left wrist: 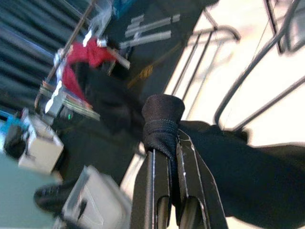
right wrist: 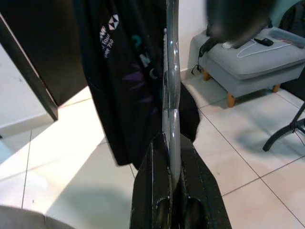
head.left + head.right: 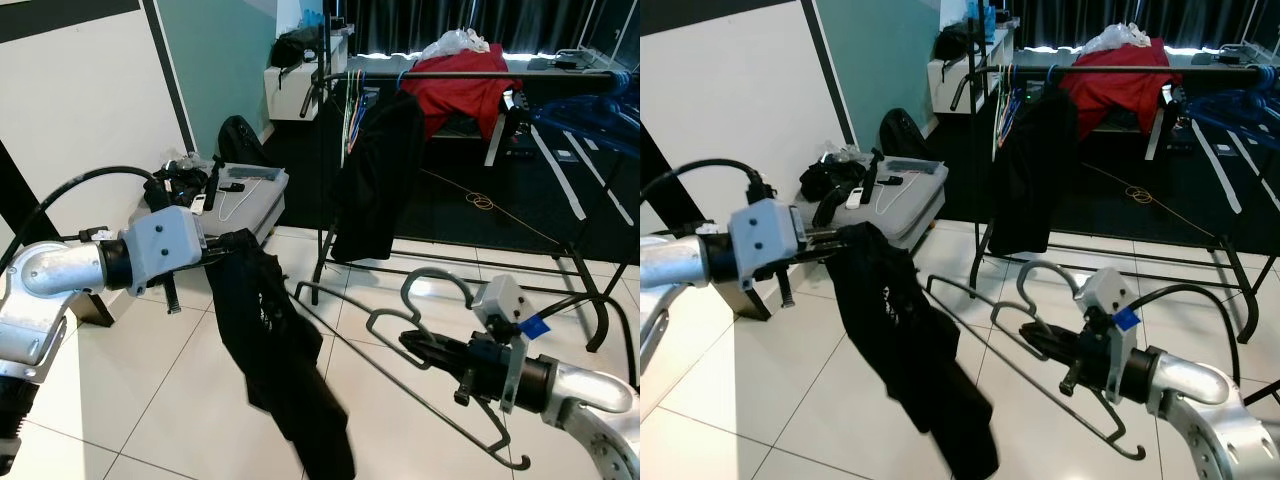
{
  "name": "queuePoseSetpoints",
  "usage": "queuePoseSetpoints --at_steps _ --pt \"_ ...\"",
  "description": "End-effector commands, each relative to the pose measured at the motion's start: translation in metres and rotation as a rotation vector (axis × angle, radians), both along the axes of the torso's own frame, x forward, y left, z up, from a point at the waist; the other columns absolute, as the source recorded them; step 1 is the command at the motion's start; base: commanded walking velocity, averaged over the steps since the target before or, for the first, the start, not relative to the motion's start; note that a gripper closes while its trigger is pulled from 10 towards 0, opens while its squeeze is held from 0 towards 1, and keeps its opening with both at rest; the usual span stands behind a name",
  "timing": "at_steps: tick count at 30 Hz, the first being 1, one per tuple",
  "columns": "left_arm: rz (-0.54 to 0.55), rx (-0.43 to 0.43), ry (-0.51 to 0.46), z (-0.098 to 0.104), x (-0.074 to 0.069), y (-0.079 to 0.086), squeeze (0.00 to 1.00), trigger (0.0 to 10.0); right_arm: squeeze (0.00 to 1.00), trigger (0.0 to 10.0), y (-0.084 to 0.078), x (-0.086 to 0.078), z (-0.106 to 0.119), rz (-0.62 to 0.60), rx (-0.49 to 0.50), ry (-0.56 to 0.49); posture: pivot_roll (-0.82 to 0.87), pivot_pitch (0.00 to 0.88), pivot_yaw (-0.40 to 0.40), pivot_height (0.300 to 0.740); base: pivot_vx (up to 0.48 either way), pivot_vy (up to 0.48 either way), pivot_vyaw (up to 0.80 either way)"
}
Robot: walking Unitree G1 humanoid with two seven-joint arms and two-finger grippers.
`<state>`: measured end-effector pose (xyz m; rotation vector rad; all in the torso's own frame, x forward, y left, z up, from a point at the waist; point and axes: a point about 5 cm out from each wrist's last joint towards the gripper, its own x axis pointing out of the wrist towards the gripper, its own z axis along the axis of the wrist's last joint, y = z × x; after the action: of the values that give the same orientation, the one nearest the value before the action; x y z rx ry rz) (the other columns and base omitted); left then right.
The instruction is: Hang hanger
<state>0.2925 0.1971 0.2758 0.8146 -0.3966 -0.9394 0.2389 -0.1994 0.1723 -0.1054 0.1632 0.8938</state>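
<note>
The left pincer [image 3: 222,245] is pinched on a bunched fold of a black garment [image 3: 275,350], which hangs from its fingertips down toward the white tiled floor [image 3: 150,400]; in the left wrist view the two black fingers [image 1: 190,176] press together with the dark cloth [image 1: 162,124] wedged between them. The right pincer [image 3: 415,345] comes in from 4 o'clock and grips the grey wire hanger [image 3: 400,325] near its neck, the hook [image 3: 440,280] curling upward at about 12 o'clock from the fingertips. The hanger's long bar slants from beside the garment at 10 o'clock down to a small end curl [image 3: 515,462] at 5 o'clock. In the right wrist view the fingers [image 2: 157,191] are clamped tight on the grey rod [image 2: 171,95], and the black garment [image 2: 128,71] (with a small pale print on it) hangs just beyond it.

Behind, toward 12 o'clock, stands a black clothes rail [image 3: 500,74] with a dark garment [image 3: 380,170] hanging at its left end and a red cloth [image 3: 460,95] lying behind the bar. At 10 o'clock sits a grey ottoman [image 3: 250,200] carrying a white cable and some dark oddments. Blue hangers [image 3: 590,110] show at 2 o'clock.
</note>
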Motion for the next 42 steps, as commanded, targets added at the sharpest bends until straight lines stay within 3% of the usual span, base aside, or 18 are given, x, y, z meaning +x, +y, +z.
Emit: queuePoseSetpoints --at_steps 1,11,15,20,24,26,28,34,42 --pt "-0.021 -0.006 -0.008 0.005 -0.005 0.0 0.0 10.0 0.0 10.0 0.002 0.0 0.0 0.002 0.009 -0.012 -0.08 0.0 0.044 0.74 0.0 0.0 0.0" --pt "-0.016 0.046 -0.029 0.002 -0.004 -0.008 0.0 10.0 0.0 10.0 -0.011 0.012 0.002 -0.118 -0.02 -0.043 -0.08 0.0 0.045 0.74 0.0 0.0 0.0" --pt "0.072 0.083 -0.134 -0.005 0.008 -0.015 0.0 10.0 0.0 10.0 -0.02 0.019 0.007 -0.194 -0.032 -0.069 -0.08 0.0 0.045 0.74 0.0 0.0 0.0" --pt "0.09 0.119 -0.168 -0.008 0.01 -0.019 0.0 10.0 0.0 10.0 -0.022 0.023 0.009 -0.226 0.0 -0.078 -0.08 0.0 0.044 0.74 0.0 0.0 0.0" --pt "0.095 0.167 -0.185 -0.013 0.012 -0.023 0.0 10.0 0.0 10.0 -0.017 0.018 0.018 -0.177 0.112 -0.075 -0.08 0.0 0.046 0.74 0.0 0.0 0.0" --pt "0.091 0.221 -0.194 -0.02 0.013 -0.027 0.0 10.0 0.0 10.0 -0.005 0.0 0.029 0.0 0.222 -0.064 -0.08 0.0 0.047 0.74 0.0 0.0 0.0" --pt "0.091 0.236 -0.198 -0.022 0.013 -0.027 0.0 10.0 0.0 10.0 -0.002 -0.009 0.032 0.071 0.248 -0.055 -0.08 0.0 0.047 0.74 0.0 0.0 0.0" --pt "0.09 0.255 -0.236 -0.025 0.014 -0.03 0.0 10.0 0.0 10.0 -0.002 -0.027 0.034 0.193 0.245 0.007 -0.09 0.0 0.049 0.74 0.0 0.0 0.0" --pt "0.072 0.259 -0.275 -0.026 0.014 -0.037 0.0 10.0 0.0 10.0 -0.008 -0.029 0.027 0.215 0.167 0.077 -0.09 0.0 0.043 0.74 0.0 0.0 0.0"
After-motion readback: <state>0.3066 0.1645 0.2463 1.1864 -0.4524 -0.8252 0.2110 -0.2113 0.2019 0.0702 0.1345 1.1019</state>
